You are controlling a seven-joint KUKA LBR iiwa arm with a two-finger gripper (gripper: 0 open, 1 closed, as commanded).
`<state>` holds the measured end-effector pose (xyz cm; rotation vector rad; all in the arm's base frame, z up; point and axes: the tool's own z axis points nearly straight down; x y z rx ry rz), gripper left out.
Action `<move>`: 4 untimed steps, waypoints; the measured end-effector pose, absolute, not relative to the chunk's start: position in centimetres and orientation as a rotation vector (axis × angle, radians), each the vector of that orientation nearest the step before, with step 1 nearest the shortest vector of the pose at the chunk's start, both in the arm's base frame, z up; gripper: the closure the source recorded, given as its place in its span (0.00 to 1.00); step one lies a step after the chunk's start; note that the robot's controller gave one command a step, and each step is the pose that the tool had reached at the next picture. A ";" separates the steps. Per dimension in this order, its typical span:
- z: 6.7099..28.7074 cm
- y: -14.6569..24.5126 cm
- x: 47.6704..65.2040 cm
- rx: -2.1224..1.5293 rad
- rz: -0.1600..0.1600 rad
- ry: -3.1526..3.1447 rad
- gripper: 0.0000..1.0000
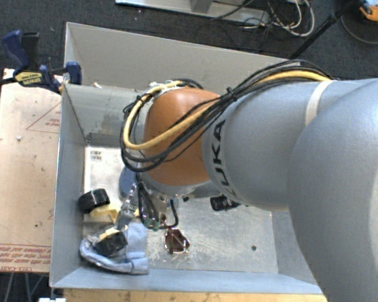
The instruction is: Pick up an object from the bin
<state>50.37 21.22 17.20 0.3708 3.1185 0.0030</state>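
The approach is judged to be the step in hand. The gripper (136,217) is seen low inside the grey metal bin (71,166), beneath the arm's orange wrist cover (177,135). It hangs just up the view from a crumpled grey-blue cloth (121,256) and slightly to that cloth's right. How far the gripper is opened cannot be told, as its working end is masked by cables and shadow. Nothing can be made out in its grasp.

The other things are placed by reference to the cloth:

- A small black block (111,242) is seen resting on the cloth's left part.
- Just up the view from the cloth's left part a tan wedge-like piece (104,216) is found.
- A black cylinder (92,200) (perhaps a cap or roller) is set against the tan piece, farther from the cloth.
- A small reddish-brown shiny thing (176,241) lies apart from the cloth, to its right.
- A white printed label (96,156) lies flat, well up the view from the cloth.

Which thing is aimed at cannot be settled. The cloth's upper edge and the black block are judged nearest to the gripper.

For the next move, a short descent centred on one thing is called for, followed by closure and a straight lift. Care would be needed if the block is chosen, since a fold of cloth could be caught with it.
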 end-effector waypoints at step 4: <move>7.6 19.5 52.0 0.865 0.017 3.015 1.00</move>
